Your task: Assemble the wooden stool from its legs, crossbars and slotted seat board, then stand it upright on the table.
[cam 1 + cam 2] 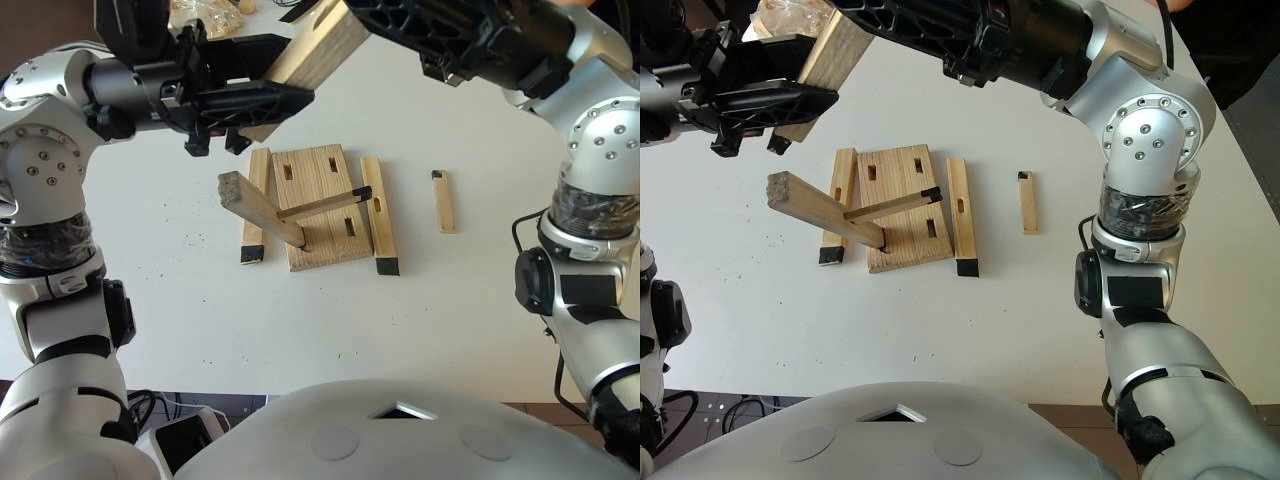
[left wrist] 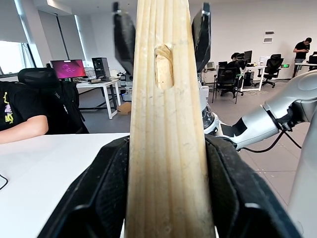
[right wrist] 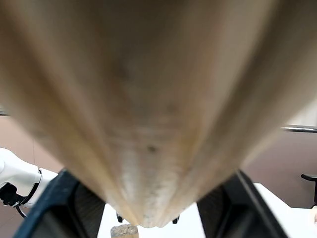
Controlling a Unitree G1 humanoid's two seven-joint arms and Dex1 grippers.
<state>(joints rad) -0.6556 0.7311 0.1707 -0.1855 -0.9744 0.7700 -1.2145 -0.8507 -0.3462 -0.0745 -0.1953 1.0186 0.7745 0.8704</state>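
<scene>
Two pincers share one raised leg (image 1: 315,50), held well above the counter (image 1: 470,300). The left pincer (image 1: 285,98) is clamped across its nearer end and the right pincer (image 1: 375,20) is closed on its far end. Below, the slotted seat board (image 1: 325,235) lies flat. A tilted leg (image 1: 260,205) stands in one of its slots, with a long crossbar (image 1: 325,203) meeting that leg's side. A left-hand leg (image 1: 254,240) and a right-hand leg (image 1: 380,215) lie just beside the board, and a short crossbar (image 1: 443,200) lies apart on the right.
</scene>
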